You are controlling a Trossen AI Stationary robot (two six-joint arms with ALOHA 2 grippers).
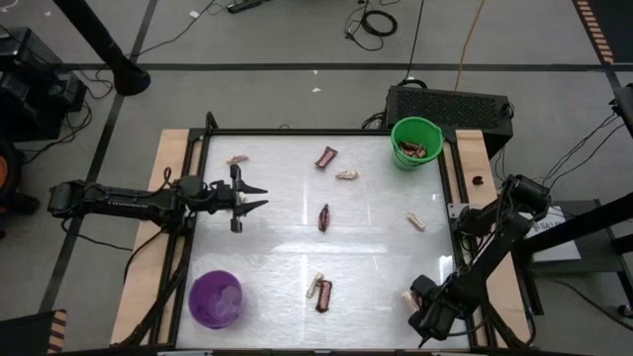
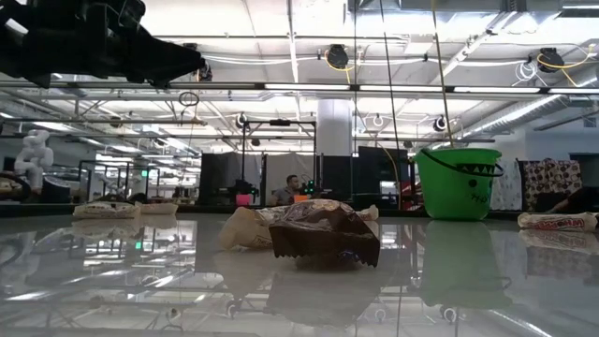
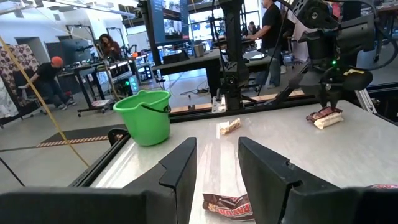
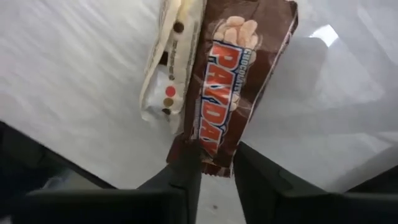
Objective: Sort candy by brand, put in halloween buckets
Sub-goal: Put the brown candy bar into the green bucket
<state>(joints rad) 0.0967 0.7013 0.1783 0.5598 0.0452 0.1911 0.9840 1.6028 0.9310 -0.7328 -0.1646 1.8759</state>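
My right gripper stands at the table's near right corner, pointing steeply down, closing on a dark brown candy bar. A cream candy bar lies against that bar's long side. In the high view only the cream bar shows beside the gripper. My left gripper hovers level and open at the table's left, with nothing between its fingers. The green bucket stands at the far right corner with candy inside. The purple bucket stands at the near left. My right gripper is closing its two fingers on the brown bar's crimped end. The fingers come from above, slanting steeply down, and lie across the bar's width. In the left wrist view the bar lies low on the table with the cream bar touching it.
Loose candy lies on the white table: a brown bar and a cream one at the far middle, a cream one far left, a brown one at the centre, a cream one right, and a brown-and-cream pair near the front.
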